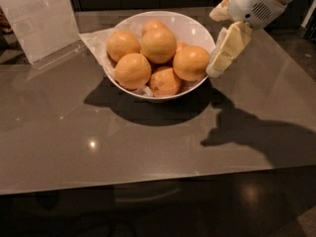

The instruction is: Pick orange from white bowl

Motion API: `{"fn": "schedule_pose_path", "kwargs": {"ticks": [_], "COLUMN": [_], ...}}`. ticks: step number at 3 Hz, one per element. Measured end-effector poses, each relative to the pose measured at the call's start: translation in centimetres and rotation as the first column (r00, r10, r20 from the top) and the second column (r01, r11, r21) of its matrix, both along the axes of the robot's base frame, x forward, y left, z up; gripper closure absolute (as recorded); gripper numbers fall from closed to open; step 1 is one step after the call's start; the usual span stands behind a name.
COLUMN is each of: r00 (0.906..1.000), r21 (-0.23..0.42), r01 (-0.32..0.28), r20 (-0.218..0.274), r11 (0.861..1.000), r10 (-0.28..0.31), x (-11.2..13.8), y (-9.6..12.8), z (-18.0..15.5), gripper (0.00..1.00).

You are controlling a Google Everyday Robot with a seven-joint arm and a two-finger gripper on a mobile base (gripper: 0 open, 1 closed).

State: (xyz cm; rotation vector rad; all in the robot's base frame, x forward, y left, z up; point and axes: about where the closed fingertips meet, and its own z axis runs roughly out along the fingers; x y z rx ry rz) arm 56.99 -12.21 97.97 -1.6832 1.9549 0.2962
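Note:
The white bowl [191, 27] stands on the grey table and holds several oranges. A large orange [191, 62] lies at the bowl's right side, and another large orange [159, 44] sits on top in the middle. My gripper [215, 44] is at the bowl's right rim, coming in from the upper right. It is open and holds nothing. Its long cream finger [228, 47] points down and left, with its tip right beside the right-hand orange and the rim. The bottom of the bowl is hidden by the fruit.
A crumpled white paper sheet [94, 36] lines the bowl and sticks out over its left rim. A clear stand with a printed sheet [42, 21] is at the back left. The table's front edge [148, 184] runs across the lower frame, with dark floor below.

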Motion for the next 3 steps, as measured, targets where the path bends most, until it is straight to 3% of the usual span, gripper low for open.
{"fn": "schedule_pose_path", "kwargs": {"ticks": [1,3], "r00": [0.9974,0.9896], "r21": [0.058,0.12], "r01": [-0.015,0.044], "r20": [-0.069,-0.142], "r11": [0.998,0.992], "r10": [0.019,-0.027], "x": [0.9,2.1], "y": [1.9,2.9], "z": [-2.8,-6.2], "gripper": [0.0,0.0]}}
